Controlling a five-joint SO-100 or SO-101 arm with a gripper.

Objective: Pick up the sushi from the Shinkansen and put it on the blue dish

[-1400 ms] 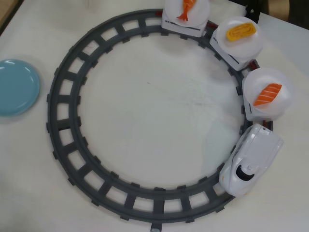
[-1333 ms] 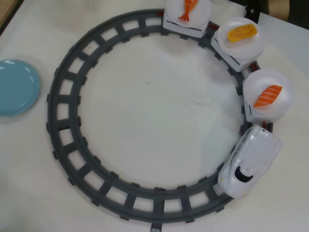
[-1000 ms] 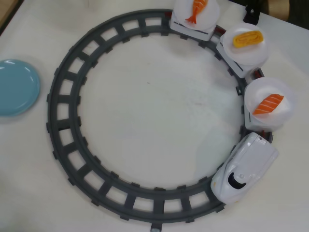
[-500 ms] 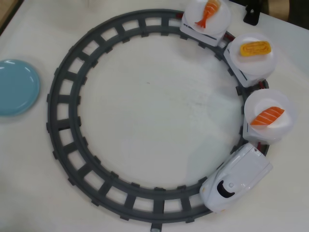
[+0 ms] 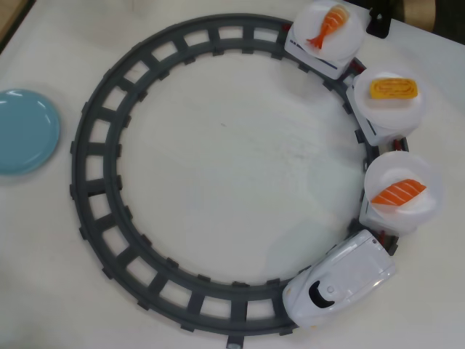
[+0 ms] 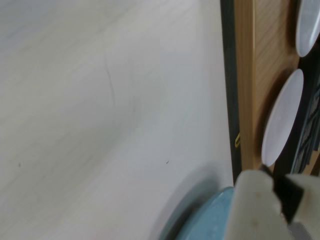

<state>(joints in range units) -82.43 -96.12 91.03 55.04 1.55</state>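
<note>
In the overhead view the salmon sushi lies on the round white plate of the car just behind the Shinkansen's nose, at the lower right of the ring track. The blue dish sits empty at the far left, outside the track. The arm does not show in the overhead view. In the wrist view only a white and dark part of my gripper shows at the bottom right, just above the blue dish's rim. Its jaws are cut off by the frame.
The grey ring track fills the middle of the table. Two further train cars carry a shrimp piece and a yellow egg piece. In the wrist view a wooden strip and white discs stand at the right.
</note>
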